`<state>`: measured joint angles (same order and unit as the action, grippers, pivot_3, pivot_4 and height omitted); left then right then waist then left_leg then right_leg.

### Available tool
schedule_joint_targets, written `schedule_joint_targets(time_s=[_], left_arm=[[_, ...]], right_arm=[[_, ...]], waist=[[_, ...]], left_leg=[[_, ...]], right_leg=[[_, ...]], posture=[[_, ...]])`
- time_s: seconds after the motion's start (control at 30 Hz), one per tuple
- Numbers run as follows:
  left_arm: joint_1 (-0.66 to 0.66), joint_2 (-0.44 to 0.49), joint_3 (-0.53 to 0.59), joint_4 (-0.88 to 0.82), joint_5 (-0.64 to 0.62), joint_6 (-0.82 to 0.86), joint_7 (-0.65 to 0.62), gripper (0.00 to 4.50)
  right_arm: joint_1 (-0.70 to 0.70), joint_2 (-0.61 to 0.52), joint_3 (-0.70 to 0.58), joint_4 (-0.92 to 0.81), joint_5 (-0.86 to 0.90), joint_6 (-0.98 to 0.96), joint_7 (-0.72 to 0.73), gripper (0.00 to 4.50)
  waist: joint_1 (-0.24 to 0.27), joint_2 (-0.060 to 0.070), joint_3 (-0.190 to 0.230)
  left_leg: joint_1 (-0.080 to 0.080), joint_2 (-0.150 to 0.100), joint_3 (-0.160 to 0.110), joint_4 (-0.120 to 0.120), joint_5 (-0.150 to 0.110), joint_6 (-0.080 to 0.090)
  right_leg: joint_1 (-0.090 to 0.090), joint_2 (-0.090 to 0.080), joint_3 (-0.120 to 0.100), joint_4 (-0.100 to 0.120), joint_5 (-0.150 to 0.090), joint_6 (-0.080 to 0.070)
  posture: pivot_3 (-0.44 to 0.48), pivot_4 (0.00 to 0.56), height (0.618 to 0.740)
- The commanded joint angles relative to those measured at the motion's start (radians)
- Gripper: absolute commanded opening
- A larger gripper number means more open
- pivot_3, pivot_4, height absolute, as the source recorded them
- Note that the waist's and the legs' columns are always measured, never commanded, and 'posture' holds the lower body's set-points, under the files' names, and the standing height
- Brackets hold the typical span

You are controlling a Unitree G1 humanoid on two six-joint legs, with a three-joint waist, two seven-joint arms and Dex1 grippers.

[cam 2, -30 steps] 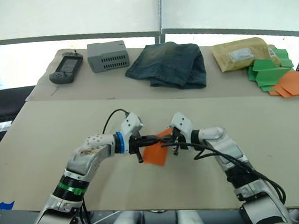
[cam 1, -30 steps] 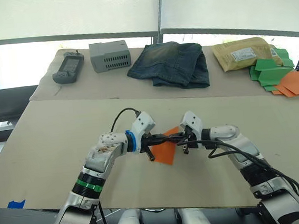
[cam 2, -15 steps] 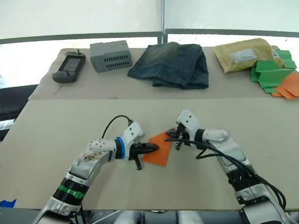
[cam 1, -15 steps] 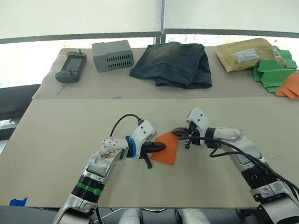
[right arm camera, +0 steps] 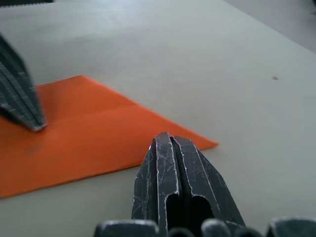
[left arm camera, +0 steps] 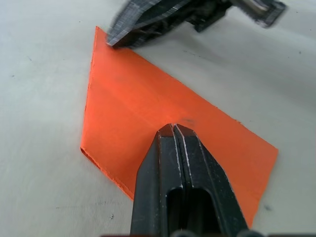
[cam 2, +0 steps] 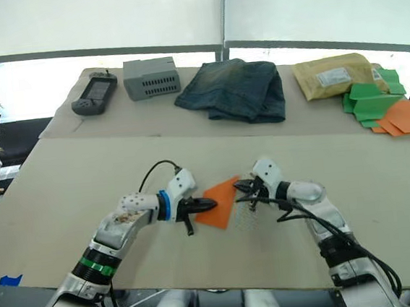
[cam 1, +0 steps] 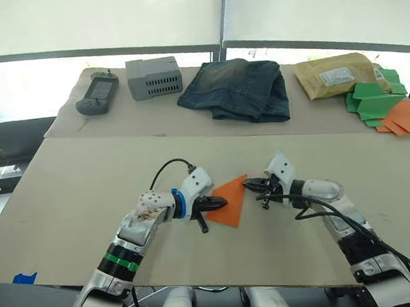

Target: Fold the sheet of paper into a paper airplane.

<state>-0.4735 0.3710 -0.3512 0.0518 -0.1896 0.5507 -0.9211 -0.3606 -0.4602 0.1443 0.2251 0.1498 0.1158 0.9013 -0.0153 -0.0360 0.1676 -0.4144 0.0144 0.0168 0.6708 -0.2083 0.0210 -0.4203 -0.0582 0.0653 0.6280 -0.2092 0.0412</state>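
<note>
The sheet of paper point(cam 1: 229, 197) is a bright orange creased wedge lying flat on the tan table, its point toward the right arm. My left gripper point(cam 1: 210, 204) is shut, and its tip point(left arm camera: 173, 128) rests on top of the paper near the middle. My right gripper point(cam 1: 249, 185) is also shut and holds nothing. Its tip point(right arm camera: 163, 138) sits just off the paper's pointed corner point(right arm camera: 205, 143). In the left wrist view the right gripper's fingers point(left arm camera: 148, 22) hover at that same far corner of the paper.
Along the back table lie a dark handheld device point(cam 1: 97, 93), a grey box point(cam 1: 153, 76), folded jeans point(cam 1: 236, 89), a tan padded envelope point(cam 1: 335, 74), green paper shapes point(cam 1: 370, 98) and more orange paper point(cam 1: 408, 114). Bare tabletop surrounds both arms.
The two grippers met over the paper a second ago. The right one has since drawn back to the right, off the paper, while the left stays pressed on it.
</note>
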Motion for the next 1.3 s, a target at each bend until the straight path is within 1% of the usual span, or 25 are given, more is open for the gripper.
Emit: schedule_joint_targets(time_s=[0.03, 0.23, 0.43, 0.57, 0.73, 0.87, 0.97, 1.03, 1.2, 1.3], left_arm=[[0.019, -0.002, -0.026, 0.005, 0.011, 0.03, 0.001, 0.03], [0.007, -0.007, -0.025, 0.019, 0.013, 0.029, -0.001, 0.03], [0.006, -0.015, -0.025, 0.023, 0.011, 0.034, -0.003, 0.03], [0.006, -0.017, -0.026, 0.024, 0.011, 0.036, -0.004, 0.03], [0.011, -0.013, -0.026, 0.023, 0.01, 0.037, -0.008, 0.03], [0.012, -0.015, -0.029, 0.024, 0.01, 0.04, -0.01, 0.03], [0.013, -0.016, -0.031, 0.024, 0.009, 0.042, -0.01, 0.03], [0.013, -0.016, -0.031, 0.025, 0.009, 0.041, -0.011, 0.03], [0.002, -0.017, -0.023, 0.032, 0.007, 0.041, -0.012, 0.03], [-0.008, -0.02, -0.01, 0.038, 0.002, 0.044, -0.011, 0.03]], right_arm=[[0.07, -0.016, 0.038, -0.073, 0.015, 0.051, 0.051, 0.0], [0.155, -0.018, 0.084, -0.211, 0.006, 0.103, 0.043, 0.0], [0.187, -0.071, 0.169, -0.32, -0.071, 0.174, 0.029, 0.0], [0.205, -0.086, 0.186, -0.391, -0.058, 0.237, 0.039, 0.0], [0.263, -0.118, 0.21, -0.499, -0.019, 0.337, 0.066, 0.0], [0.283, -0.126, 0.208, -0.531, -0.003, 0.373, 0.054, 0.0], [0.292, -0.133, 0.192, -0.563, 0.018, 0.395, 0.049, 0.0], [0.289, -0.131, 0.154, -0.588, 0.047, 0.414, 0.034, 0.0], [0.234, -0.129, 0.022, -0.648, 0.128, 0.457, -0.007, 0.0], [0.19, -0.108, 0.008, -0.635, 0.12, 0.456, -0.047, 0.0]], waist=[[0.0, 0.001, -0.001], [0.0, 0.003, -0.003], [0.001, 0.003, -0.007], [0.001, 0.002, -0.01], [0.002, 0.001, -0.013], [0.002, 0.0, -0.014], [0.002, 0.0, -0.014], [0.003, 0.0, -0.014], [0.003, 0.0, -0.014], [0.003, 0.0, -0.014]], left_leg=[[0.0, 0.0, 0.0, 0.0, 0.0, 0.0], [0.001, 0.0, 0.0, -0.001, 0.0, 0.0], [0.002, 0.0, 0.001, -0.001, 0.0, 0.0], [0.002, 0.0, 0.001, -0.002, 0.0, 0.0], [0.002, 0.0, 0.0, -0.003, 0.0, 0.0], [0.003, 0.0, 0.0, -0.004, 0.0, -0.001], [0.004, 0.0, 0.0, -0.004, 0.0, -0.001], [0.004, 0.0, 0.0, -0.004, 0.0, -0.001], [0.002, 0.0, 0.0, -0.004, 0.0, -0.001], [0.002, 0.0, 0.0, -0.004, 0.0, -0.001]], right_leg=[[0.0, 0.0, 0.0, 0.0, -0.001, 0.001], [0.0, 0.0, 0.0, 0.0, -0.003, 0.003], [0.0, 0.0, 0.0, 0.0, -0.003, 0.003], [0.0, 0.0, 0.0, 0.0, -0.004, 0.002], [0.0, 0.0, 0.0, 0.0, -0.005, 0.002], [0.0, 0.0, 0.0, 0.0, -0.006, 0.002], [0.0, 0.0, 0.0, 0.0, -0.008, -0.001], [0.0, 0.0, 0.0, 0.0, -0.008, -0.001], [-0.001, 0.0, 0.0, 0.0, -0.008, 0.0], [-0.001, 0.0, 0.0, 0.0, -0.007, 0.0]], posture=[[0.0, 0.15, 0.728], [0.0, 0.15, 0.728], [0.0, 0.15, 0.728], [0.0, 0.15, 0.728], [0.0, 0.15, 0.728], [0.0, 0.15, 0.728], [0.0, 0.15, 0.728], [0.0, 0.15, 0.728], [0.0, 0.15, 0.728], [0.0, 0.15, 0.728]])
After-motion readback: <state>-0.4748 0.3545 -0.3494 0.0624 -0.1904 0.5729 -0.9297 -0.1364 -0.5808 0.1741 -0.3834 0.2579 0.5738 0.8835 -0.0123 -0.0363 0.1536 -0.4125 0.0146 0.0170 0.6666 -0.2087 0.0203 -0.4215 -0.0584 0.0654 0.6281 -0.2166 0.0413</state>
